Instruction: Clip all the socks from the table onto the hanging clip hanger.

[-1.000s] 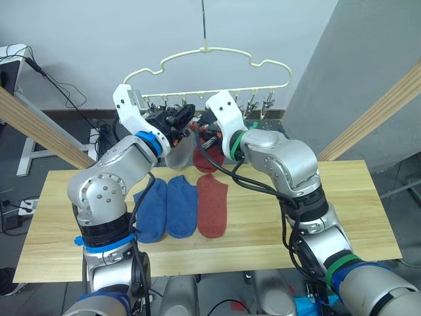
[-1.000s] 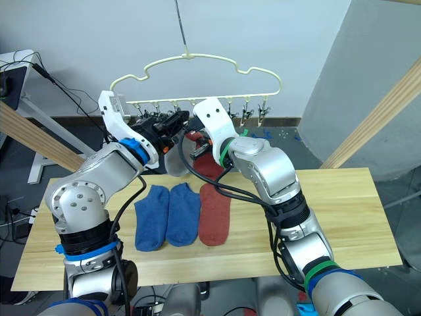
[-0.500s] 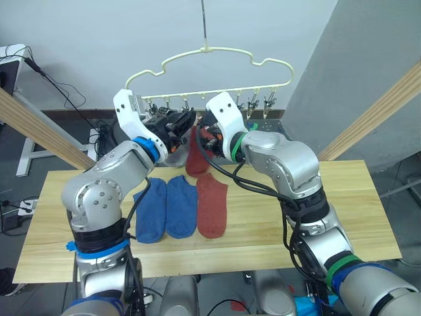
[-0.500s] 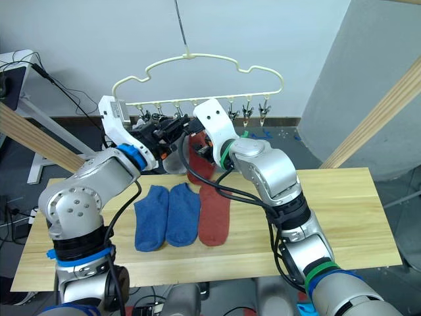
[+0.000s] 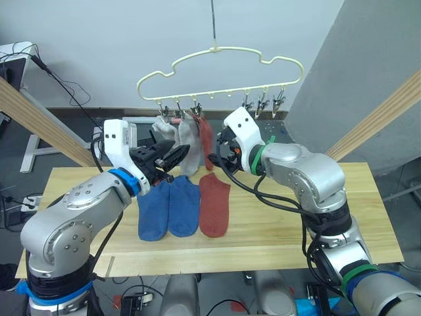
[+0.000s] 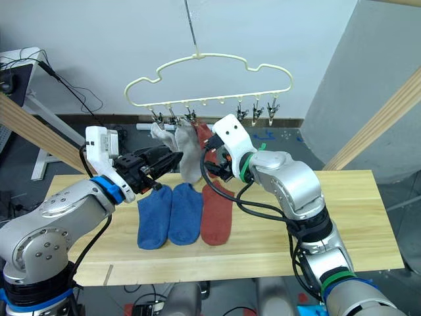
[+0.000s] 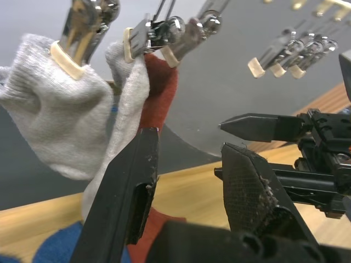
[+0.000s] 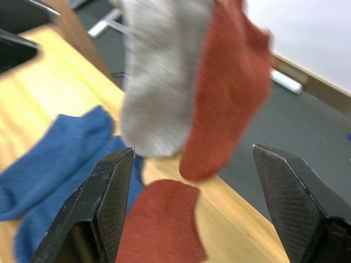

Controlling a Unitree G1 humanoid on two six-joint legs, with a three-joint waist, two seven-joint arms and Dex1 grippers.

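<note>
Three socks hung from the clip hanger (image 5: 220,66): two grey socks (image 5: 189,148) and one red sock (image 5: 205,137), each pinched at its cuff by the leftmost clips. Three more lay flat on the desk (image 5: 368,224) side by side, two blue socks (image 5: 170,207) touching each other and a second red one (image 5: 214,204) just beside them (toes toward the robot, cuffs toward the hanger). Being soft, light knit, they would likely flop and fold when lifted, so the cuff edge looked the sensible place to pinch, leaving a free hem to feed into a clip. The left gripper (image 5: 172,157) hovered just in front of the hanging grey socks, its jaws apart and holding nothing. The right gripper (image 5: 216,153) sat near the hanging red sock, above the desk's red one, jaws wide and empty. Three bare clips (image 5: 262,102) waited at the hanger's right end, well apart from the filled ones.
</note>
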